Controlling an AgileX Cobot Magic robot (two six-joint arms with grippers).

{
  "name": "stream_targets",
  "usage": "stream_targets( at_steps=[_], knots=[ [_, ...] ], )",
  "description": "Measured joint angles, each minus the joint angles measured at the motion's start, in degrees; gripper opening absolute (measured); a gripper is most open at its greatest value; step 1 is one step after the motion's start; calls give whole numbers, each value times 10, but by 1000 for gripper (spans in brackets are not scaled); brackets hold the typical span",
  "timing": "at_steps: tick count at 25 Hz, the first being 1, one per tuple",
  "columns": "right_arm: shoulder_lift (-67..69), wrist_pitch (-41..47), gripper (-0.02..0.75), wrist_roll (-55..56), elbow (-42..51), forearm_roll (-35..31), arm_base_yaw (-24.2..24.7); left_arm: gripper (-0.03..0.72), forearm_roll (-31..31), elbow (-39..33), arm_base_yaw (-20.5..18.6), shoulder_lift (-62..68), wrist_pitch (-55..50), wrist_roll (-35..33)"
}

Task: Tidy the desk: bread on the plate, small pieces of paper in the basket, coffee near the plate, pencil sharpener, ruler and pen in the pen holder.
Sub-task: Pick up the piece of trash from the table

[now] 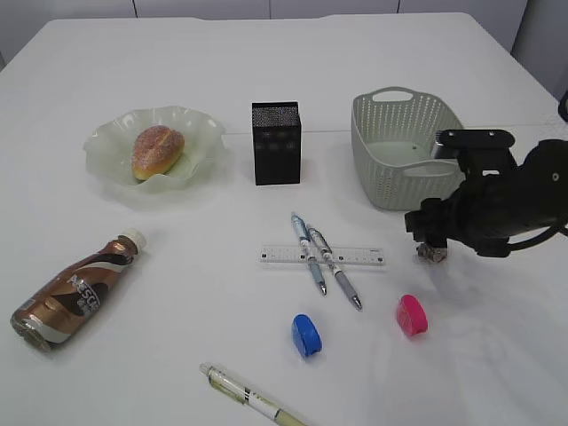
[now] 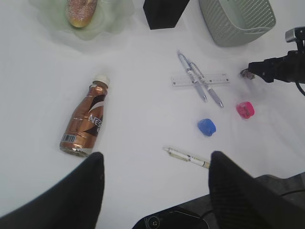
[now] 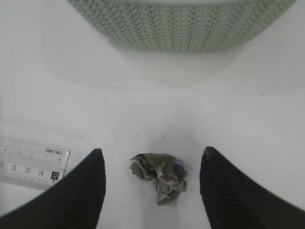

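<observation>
Right gripper (image 3: 152, 191) has its jaws spread wide either side of a crumpled paper scrap (image 3: 159, 176) lying on the table, not squeezing it. The basket (image 3: 181, 24) sits just beyond, and the ruler (image 3: 31, 164) is off to the side. Left gripper (image 2: 155, 191) is spread too, holding nothing, up above the coffee bottle (image 2: 86, 121) and a pen (image 2: 188, 157).

Open left gripper (image 2: 155, 183) hovers above pen (image 2: 187, 157), apparently clear.
</observation>
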State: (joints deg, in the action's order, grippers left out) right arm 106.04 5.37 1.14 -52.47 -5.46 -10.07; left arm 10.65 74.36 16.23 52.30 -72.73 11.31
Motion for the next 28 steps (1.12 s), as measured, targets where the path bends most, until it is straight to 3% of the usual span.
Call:
stream_targets(
  at_steps=[28],
  knots=[
    [49, -31, 489, -2, -26, 0, -4, 498, 14, 0, 0, 0, 0, 0]
  ],
)
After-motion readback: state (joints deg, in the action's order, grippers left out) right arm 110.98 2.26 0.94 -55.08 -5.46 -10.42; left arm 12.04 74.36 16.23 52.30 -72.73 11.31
